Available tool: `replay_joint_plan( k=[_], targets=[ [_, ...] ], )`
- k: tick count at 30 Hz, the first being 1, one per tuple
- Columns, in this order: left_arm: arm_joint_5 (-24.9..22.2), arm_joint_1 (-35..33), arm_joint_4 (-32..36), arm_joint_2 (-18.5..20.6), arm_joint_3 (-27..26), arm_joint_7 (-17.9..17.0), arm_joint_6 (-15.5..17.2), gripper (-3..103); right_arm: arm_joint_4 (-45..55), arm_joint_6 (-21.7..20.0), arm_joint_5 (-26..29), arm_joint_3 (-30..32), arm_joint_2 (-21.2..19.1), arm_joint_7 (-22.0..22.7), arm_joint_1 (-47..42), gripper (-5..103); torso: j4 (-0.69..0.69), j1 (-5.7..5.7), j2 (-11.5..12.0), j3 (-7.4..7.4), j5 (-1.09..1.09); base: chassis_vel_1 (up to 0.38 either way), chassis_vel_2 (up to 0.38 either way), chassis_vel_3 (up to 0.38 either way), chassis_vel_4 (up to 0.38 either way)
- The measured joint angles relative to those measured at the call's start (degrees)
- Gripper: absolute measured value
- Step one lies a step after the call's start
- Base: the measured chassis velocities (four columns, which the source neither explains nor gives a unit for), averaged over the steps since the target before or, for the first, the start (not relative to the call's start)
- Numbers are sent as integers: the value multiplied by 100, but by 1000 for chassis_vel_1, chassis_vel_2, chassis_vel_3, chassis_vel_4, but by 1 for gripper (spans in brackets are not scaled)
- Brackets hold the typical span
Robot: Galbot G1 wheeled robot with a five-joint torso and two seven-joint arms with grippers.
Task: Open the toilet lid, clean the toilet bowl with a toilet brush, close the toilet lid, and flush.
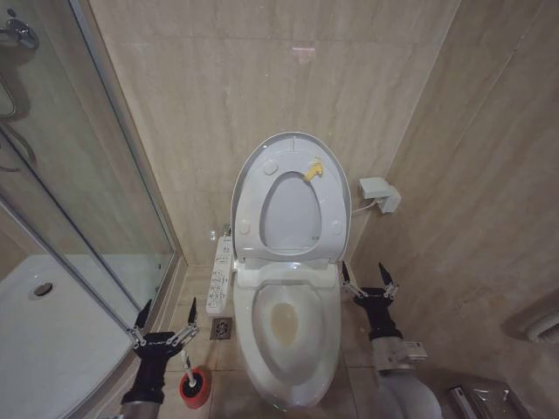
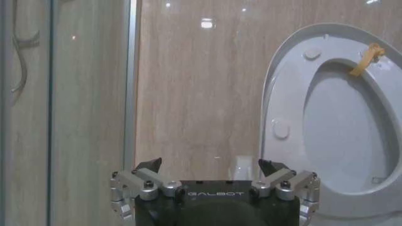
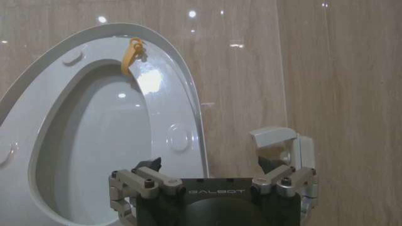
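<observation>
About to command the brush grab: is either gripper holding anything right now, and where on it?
Nothing is held. The left gripper hangs open above the toilet brush, and the right gripper is open beside the toilet bowl.

Warm, even indoor light, small bright glare spots on glossy wall tiles, soft shadows, sharp focus
</observation>
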State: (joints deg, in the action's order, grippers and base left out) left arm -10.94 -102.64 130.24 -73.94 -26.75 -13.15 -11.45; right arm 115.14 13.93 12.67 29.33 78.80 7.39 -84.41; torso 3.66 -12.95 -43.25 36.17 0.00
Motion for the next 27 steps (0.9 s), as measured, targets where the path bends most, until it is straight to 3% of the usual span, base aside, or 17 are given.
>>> replay_joint_plan(
  k=[7,17,27],
  targets=[
    [144,9,272,90,-135,-37,326,100,0,0,0,0,0,0,0,100,1,0,0,0,0,0,0,0,0],
    [104,20,-35,136,-439,108,-17,100,0,0,0,0,0,0,0,100,0,0,0,0,-1,0,0,0,0],
    [190,-47,-160,134,-739,-2,-146,100,0,0,0,0,0,0,0,100,0,0,0,0,-1,0,0,0,0]
  ],
)
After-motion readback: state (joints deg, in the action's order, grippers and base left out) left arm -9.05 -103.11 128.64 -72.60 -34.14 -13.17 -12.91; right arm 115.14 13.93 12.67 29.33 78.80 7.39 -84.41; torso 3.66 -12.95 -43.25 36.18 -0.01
